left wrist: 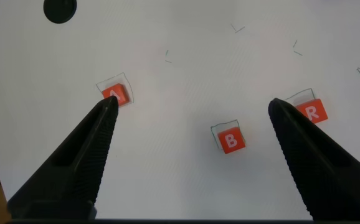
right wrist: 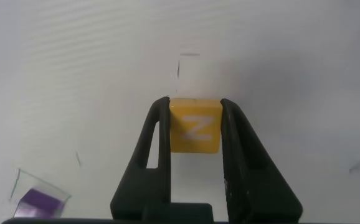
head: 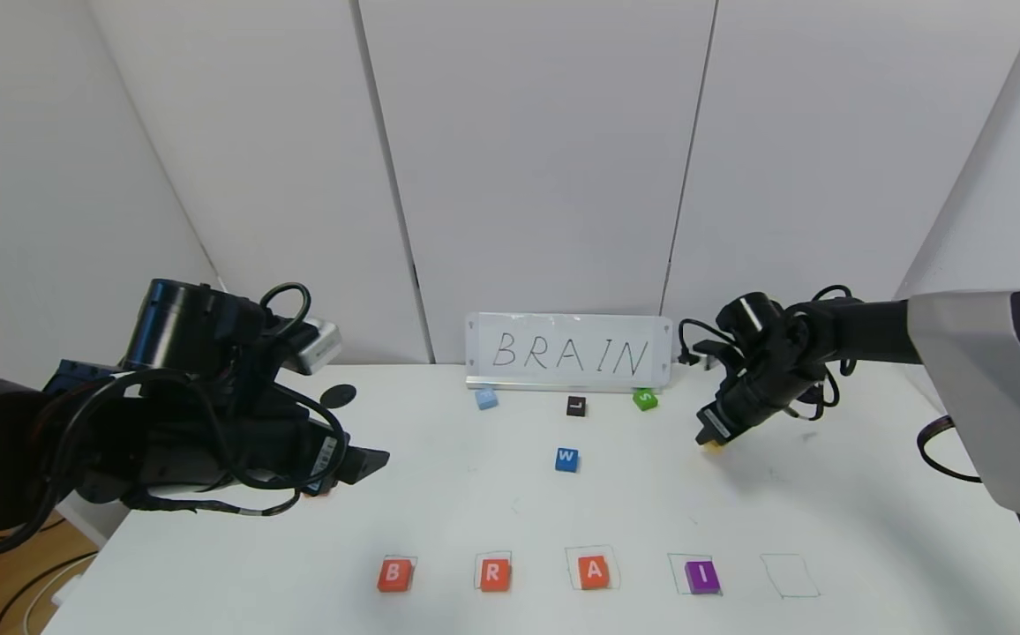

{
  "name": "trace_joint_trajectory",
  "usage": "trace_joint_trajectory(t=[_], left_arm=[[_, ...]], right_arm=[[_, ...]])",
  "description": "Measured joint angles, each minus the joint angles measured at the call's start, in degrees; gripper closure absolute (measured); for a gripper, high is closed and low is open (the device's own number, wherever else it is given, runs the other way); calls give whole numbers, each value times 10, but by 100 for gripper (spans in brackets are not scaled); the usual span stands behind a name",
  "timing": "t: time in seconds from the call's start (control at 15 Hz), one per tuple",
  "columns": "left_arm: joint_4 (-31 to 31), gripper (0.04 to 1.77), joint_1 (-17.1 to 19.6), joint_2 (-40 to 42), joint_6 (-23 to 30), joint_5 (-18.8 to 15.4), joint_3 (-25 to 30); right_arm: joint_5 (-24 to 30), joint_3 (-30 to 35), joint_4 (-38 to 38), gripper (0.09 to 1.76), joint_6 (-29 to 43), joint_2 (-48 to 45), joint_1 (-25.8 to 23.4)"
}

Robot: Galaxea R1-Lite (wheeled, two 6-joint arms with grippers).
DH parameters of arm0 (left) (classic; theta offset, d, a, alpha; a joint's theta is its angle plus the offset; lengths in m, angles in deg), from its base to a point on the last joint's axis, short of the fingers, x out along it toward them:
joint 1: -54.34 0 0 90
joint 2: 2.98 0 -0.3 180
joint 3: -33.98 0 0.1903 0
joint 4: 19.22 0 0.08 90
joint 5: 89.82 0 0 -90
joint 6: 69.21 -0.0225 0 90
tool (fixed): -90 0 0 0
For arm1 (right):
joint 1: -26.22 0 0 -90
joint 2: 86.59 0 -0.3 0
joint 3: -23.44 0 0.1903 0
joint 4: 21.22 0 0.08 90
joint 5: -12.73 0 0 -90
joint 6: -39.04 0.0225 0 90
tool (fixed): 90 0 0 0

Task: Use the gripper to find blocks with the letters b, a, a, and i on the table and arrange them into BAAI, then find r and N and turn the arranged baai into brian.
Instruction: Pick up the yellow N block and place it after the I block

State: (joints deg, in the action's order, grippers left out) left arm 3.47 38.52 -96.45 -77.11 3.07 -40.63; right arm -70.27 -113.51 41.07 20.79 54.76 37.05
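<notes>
1. Right wrist view puts the small flat yellow square block with a white N (right wrist: pixel 194 134) at frame centre, clamped between the two black fingers of the right gripper (right wrist: pixel 194 127); in the head view that gripper (head: pixel 711 441) sits at right of centre, low over the large white tabletop (head: pixel 872 529), probably gripping so the N can be lifted.
2. Along the lower edge of the head view, flat square blocks sit in a row of thin pen-drawn squares: orange B (head: pixel 394 575), orange R (head: pixel 494 574), orange A (head: pixel 594 571), purple I (head: pixel 702 577).
3. These outlines are the only containers here. The fifth pen-drawn square (head: pixel 791 575), at lower right, holds nothing, and I judge it is meant for the N.
4. Left gripper (head: pixel 360 463), at left of centre, hovers with jaws spread wide and holds nothing; its wrist view shows a spare orange block (left wrist: pixel 117 95) in an outline at upper left.
5. Handwritten BRAIN sign (head: pixel 570 351) stands upper centre, likely as the spelling reference.
</notes>
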Motion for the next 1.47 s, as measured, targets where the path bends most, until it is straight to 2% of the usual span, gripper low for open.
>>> trace_joint_trajectory(t=[0.13, 0.33, 0.6, 0.73, 0.93, 1.27, 1.47], left_arm=[[0, 9, -3, 0, 0, 0, 1], [0, 9, -3, 0, 1, 1, 2], [0, 9, -4, -1, 0, 1, 2], [0, 9, -5, -3, -1, 2, 3], [0, 9, -11, -7, -7, 3, 7], [0, 9, -15, -8, -7, 5, 9], [0, 9, -21, -6, -8, 11, 12]], right_arm=[[3, 5, 51, 132, -26, -27, -4], [24, 49, 53, 132, -70, -72, -17], [32, 183, -47, 132, -150, -134, -29], [50, 279, -115, 132, -212, -170, -34], [84, 396, -161, 132, -324, -231, -41], [91, 484, -165, 132, -465, -282, -51], [92, 505, -165, 132, -495, -288, -58]])
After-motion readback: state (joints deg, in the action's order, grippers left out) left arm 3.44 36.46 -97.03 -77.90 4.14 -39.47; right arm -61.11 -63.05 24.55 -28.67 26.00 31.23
